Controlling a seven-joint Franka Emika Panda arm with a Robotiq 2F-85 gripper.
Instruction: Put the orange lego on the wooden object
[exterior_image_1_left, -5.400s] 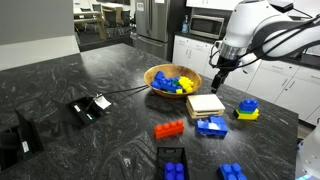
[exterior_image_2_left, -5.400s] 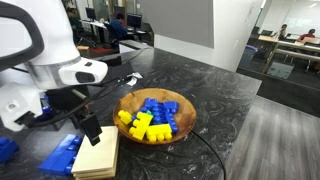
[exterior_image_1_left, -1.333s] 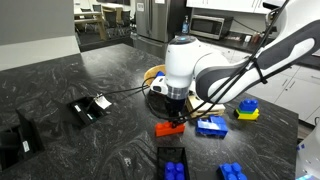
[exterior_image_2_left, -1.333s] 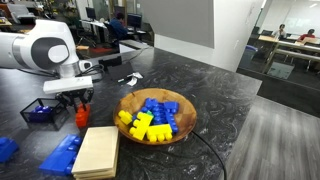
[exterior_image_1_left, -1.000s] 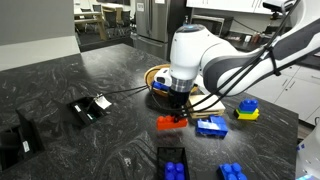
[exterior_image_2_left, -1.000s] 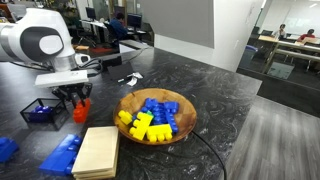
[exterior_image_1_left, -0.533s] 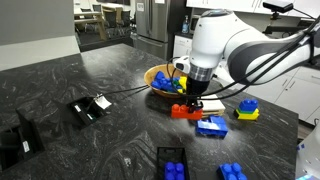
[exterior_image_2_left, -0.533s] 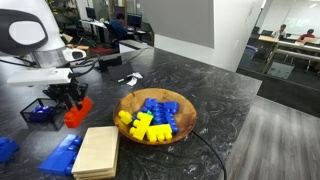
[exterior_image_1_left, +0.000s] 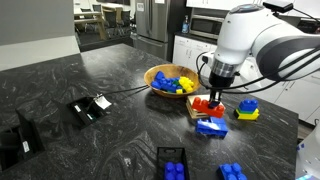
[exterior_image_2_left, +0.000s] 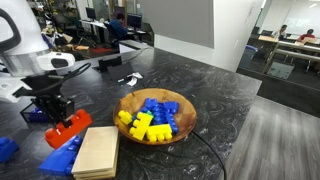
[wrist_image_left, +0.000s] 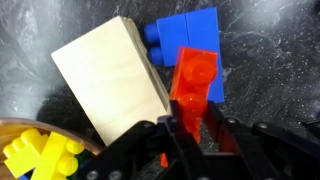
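My gripper (exterior_image_1_left: 214, 100) is shut on the orange lego (exterior_image_1_left: 204, 105), a long orange-red studded brick held off the table. In the wrist view the orange lego (wrist_image_left: 193, 82) hangs from the gripper (wrist_image_left: 190, 135) just past the right edge of the pale wooden object (wrist_image_left: 112, 75), over a blue brick (wrist_image_left: 192, 42). In an exterior view the orange lego (exterior_image_2_left: 68, 127) hovers beside the flat wooden object (exterior_image_2_left: 97, 152), with the gripper (exterior_image_2_left: 52, 108) above it.
A round wooden bowl (exterior_image_1_left: 150, 75) of blue and yellow bricks stands behind the block. A blue brick (exterior_image_1_left: 211, 126) lies beside it and a yellow-and-blue stack (exterior_image_1_left: 246, 109) further out. More blue bricks (exterior_image_1_left: 172, 160) lie at the front edge. Black items (exterior_image_1_left: 90, 107) with a cable sit at the left.
The gripper has carried the orange lego, lifted off the table, from the middle of the table over to the wooden object's edge.
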